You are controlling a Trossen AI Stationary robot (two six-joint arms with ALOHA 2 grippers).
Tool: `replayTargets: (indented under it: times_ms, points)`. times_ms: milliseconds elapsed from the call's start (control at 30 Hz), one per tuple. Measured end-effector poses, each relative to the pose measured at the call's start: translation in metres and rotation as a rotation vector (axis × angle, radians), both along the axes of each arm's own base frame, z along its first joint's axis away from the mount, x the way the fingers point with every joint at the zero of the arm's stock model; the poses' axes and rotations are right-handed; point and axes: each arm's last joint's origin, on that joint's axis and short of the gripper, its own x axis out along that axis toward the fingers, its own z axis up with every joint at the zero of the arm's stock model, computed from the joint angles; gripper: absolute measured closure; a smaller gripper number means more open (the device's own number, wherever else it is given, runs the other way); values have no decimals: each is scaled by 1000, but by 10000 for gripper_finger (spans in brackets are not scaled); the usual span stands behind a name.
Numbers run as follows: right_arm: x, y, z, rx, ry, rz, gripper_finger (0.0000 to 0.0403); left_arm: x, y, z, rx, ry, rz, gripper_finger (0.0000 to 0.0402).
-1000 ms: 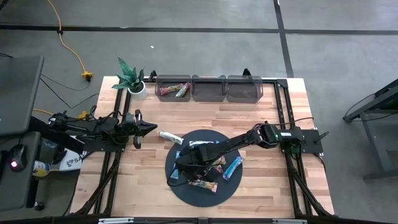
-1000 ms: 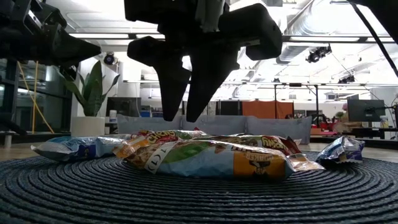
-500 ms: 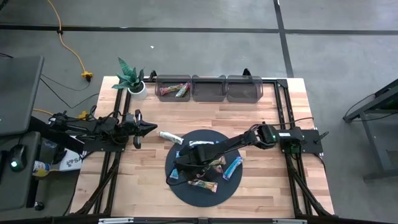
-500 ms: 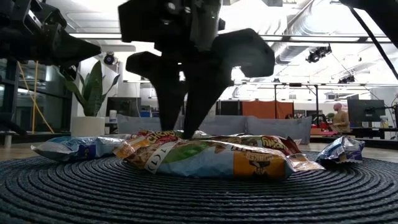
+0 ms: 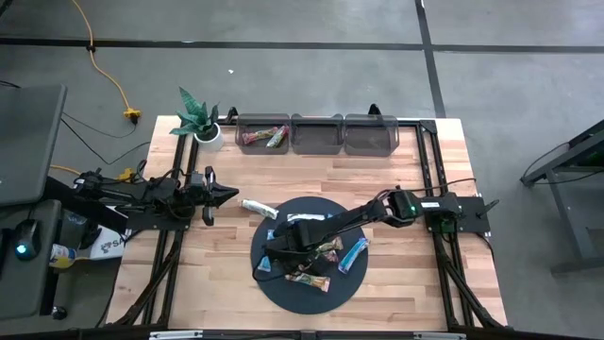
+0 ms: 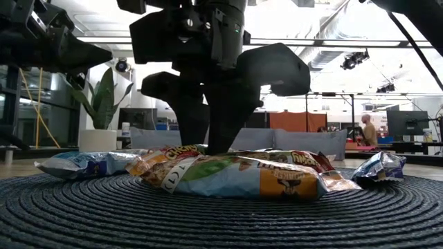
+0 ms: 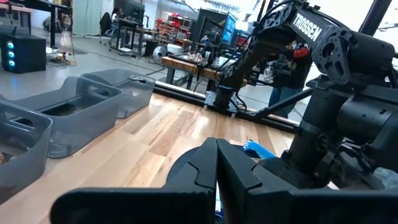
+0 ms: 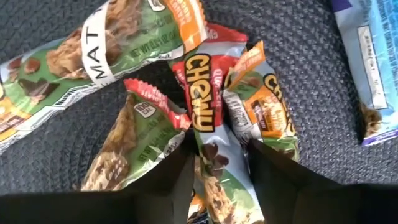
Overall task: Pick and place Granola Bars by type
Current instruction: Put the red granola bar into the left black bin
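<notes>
Dark woven round mat [image 8: 323,74]; red Chewy bar [image 8: 208,112], green-brown bars [image 8: 124,155], light blue bar [image 5: 354,253]; pale wooden worktop [image 5: 415,274].

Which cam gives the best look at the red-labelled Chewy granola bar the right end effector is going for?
Right wrist view: the red-labelled Chewy granola bar fills the frame between the open right end effector. The low view shows it edge-on in the pile. The high view shows only small wrappers under the arm. In the left wrist view I cannot make it out.
</notes>
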Motion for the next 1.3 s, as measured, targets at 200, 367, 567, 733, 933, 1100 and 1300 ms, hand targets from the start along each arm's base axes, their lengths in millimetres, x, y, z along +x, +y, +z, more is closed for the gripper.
replayTargets:
  times_ms: [200,367,567,733,933,1100,1300]
  points:
    - [1,-3,0,3,1,-77,286,0,0,0,0,1,0,400]
    - [1,-3,-1,-9,-2,-88,307,0,0,0,0,0,0,400]
    - [1,-2,-1,-23,-8,-127,335,0,0,0,0,0,0,400]
    - [2,-1,3,-12,-19,-183,345,0,0,0,0,0,0,400]
    - [7,-1,17,5,-71,-224,348,0,0,0,0,0,0,400]
    - [12,1,39,47,-129,-280,348,0,0,0,0,1,0,400]
    - [15,1,67,165,-230,-415,348,0,0,0,0,1,0,400]
